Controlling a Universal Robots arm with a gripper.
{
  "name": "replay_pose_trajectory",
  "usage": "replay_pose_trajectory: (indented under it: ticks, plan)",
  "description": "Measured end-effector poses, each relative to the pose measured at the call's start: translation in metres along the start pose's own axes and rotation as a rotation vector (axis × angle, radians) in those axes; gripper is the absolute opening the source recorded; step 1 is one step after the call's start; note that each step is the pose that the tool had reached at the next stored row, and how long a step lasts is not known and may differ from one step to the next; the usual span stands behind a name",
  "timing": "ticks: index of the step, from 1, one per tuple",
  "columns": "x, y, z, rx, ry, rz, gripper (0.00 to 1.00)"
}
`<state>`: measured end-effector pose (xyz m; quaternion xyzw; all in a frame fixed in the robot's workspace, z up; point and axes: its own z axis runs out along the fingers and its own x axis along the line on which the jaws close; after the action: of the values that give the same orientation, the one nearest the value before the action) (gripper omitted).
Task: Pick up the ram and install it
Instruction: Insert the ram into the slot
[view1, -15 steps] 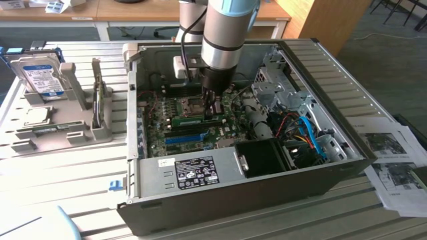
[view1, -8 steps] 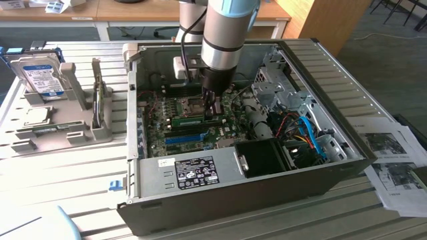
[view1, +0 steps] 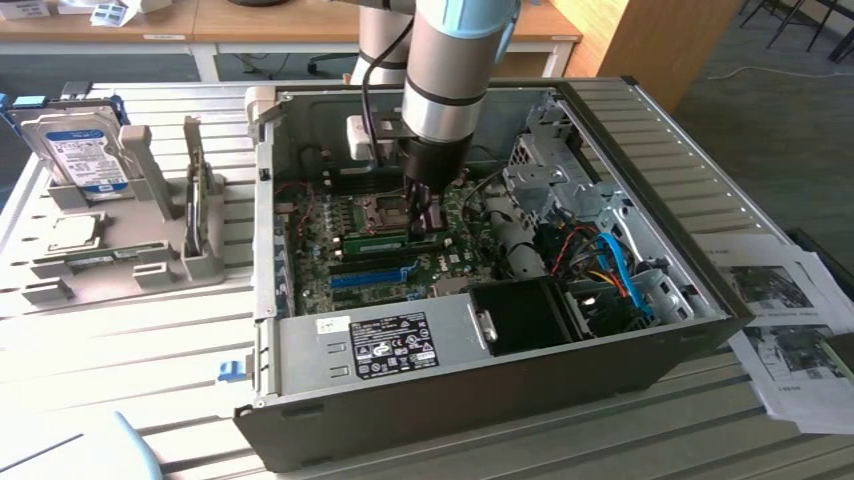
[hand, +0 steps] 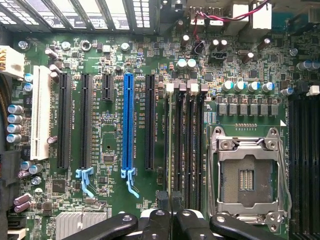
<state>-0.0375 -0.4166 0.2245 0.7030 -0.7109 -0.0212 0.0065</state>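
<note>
Inside the open computer case (view1: 667, 200), my gripper (view1: 424, 222) reaches down to the motherboard. The ram (view1: 387, 241), a thin green stick, stands on edge among the memory slots beside the CPU socket (view1: 380, 210), directly under my fingers. In the wrist view the ram (hand: 167, 140) is edge-on, a thin line along the outermost black memory slot, next to the empty slots (hand: 187, 145). My gripper (hand: 170, 200) is shut on the ram, its two black fingertips (hand: 162, 199) pressed close on either side of it.
A long blue slot (hand: 128, 125) and black expansion slots lie beside the memory slots. The power supply (view1: 387, 345), a black fan and blue cables (view1: 607, 270) crowd the case. A grey fixture holding a hard drive (view1: 80, 150) stands at the exterior view's left, papers (view1: 787, 330) at its right.
</note>
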Motion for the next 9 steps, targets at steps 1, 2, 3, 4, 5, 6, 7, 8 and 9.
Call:
replay_pose_trajectory:
  ticks: [1,2,3,4,5,6,7,8,9]
  plan:
    - [0.0000,0.0000,0.0000,0.0000,0.0000,0.000,0.11]
    - [0.0000,0.0000,0.0000,0.0000,0.0000,0.000,0.11]
    - [0.0000,0.0000,0.0001,0.0000,-0.0001,0.000,0.11]
    - [0.0000,0.0000,0.0001,0.0000,-0.0001,0.000,0.11]
    - [0.0000,0.0000,0.0001,0.0000,-0.0001,0.000,0.11]
    - [0.0000,0.0000,0.0001,0.0001,-0.0002,0.000,0.12]
    - [0.0000,0.0000,0.0001,0.0001,-0.0002,0.000,0.12]
    - [0.0000,0.0000,0.0001,0.0001,-0.0002,0.000,0.18]
    - [0.0000,0.0000,0.0001,0.0001,-0.0002,0.000,0.18]
